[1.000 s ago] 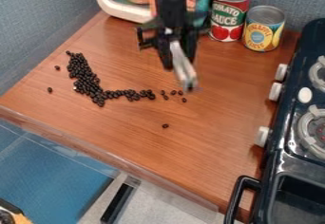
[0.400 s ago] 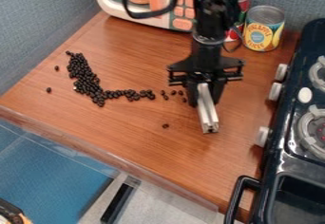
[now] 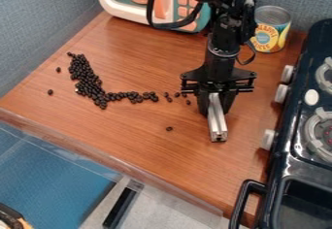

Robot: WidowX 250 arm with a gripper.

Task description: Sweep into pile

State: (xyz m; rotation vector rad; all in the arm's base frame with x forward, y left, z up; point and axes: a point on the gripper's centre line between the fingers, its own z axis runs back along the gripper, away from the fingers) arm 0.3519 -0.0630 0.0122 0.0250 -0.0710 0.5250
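Black gripper (image 3: 218,107) over the right part of the desk (image 3: 129,140), clenched on 1 silver bar (image 3: 218,123) pointing toward the near side. Dark beans (image 3: 91,85) form a bent band on the desk, left of the bar; 2 loose beans lie left of the band, 1 nearer. Far side: toy microwave (image 3: 133,17) and 1 can (image 3: 271,29). Right: toy stove (image 3: 290,162).
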